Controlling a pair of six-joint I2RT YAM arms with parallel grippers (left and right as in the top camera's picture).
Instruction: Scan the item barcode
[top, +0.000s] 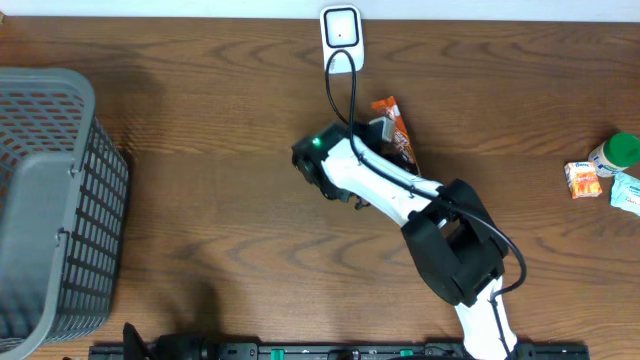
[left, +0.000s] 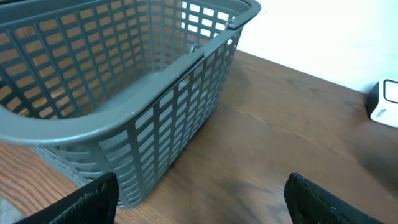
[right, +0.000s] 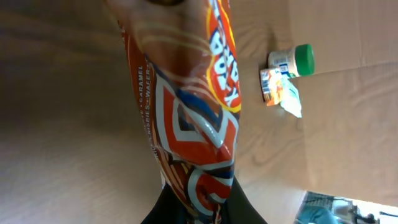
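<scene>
A dark brown wooden table (top: 200, 150) with pronounced grain is being seen from above, filling nearly the whole overhead view. Its far edge is being bordered by a plain white wall (top: 500, 8). The surface is being lit evenly, with a faint sheen being noted on the wood.

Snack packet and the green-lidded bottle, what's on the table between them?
Only bare table lies between the snack packet and the bottle, as the overhead view shows; a small orange carton sits beside the bottle.
</scene>
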